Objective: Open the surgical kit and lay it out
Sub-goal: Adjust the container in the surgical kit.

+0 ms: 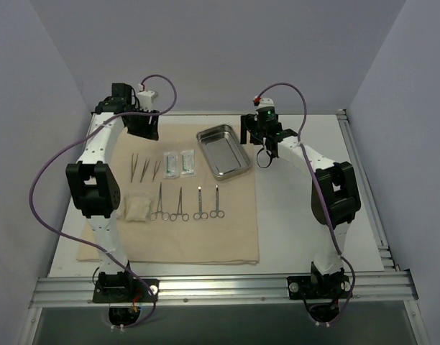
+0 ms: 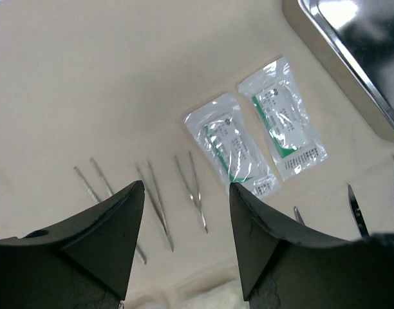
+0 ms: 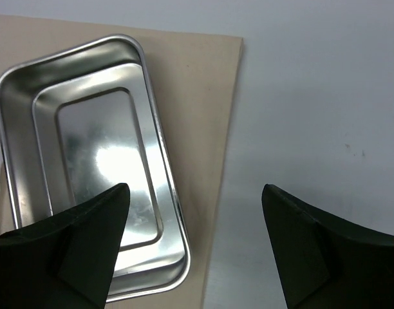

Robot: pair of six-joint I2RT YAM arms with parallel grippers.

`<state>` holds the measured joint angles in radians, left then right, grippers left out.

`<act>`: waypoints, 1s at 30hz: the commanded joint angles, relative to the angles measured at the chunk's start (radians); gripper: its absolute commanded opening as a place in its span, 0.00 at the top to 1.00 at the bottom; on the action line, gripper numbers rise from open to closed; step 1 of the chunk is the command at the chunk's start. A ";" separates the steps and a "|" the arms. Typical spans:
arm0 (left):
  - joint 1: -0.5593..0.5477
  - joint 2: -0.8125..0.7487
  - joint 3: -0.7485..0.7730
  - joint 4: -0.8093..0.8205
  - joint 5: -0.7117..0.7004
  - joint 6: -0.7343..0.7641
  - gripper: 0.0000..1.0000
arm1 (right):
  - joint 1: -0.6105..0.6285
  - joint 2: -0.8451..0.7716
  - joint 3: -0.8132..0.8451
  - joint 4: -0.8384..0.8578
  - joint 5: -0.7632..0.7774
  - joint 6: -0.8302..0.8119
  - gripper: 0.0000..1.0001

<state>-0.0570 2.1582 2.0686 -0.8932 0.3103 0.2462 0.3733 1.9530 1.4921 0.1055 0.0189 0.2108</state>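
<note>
Layout looks basically done on the cloth (image 1: 205, 244); left tool (image 2: 187, 187) and right tool (image 3: 194, 187) are held spread, empty, so only tidying's needed.

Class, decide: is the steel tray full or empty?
Empty: the steel tray shows only bare, shiny metal inside, resting on the beige cloth.

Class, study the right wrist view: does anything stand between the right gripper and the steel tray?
Nothing visible does. The right gripper hangs open above the right rim of the steel tray, with only air between them. The tray is empty and lies on the beige cloth.
</note>
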 commanded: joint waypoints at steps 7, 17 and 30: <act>0.290 -0.277 -0.228 0.011 -0.028 -0.018 0.35 | 0.009 0.020 0.045 -0.093 -0.006 -0.102 0.30; 0.447 -0.353 -0.378 0.026 0.009 -0.005 0.35 | 0.033 0.239 0.206 -0.158 -0.025 -0.111 0.56; 0.450 -0.368 -0.393 0.039 0.001 0.021 0.35 | 0.047 0.254 0.192 -0.135 -0.023 -0.134 0.94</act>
<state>0.3897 1.8343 1.6630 -0.8783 0.2928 0.2485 0.4141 2.2238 1.6569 -0.0330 -0.0257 0.0845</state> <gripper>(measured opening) 0.648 0.088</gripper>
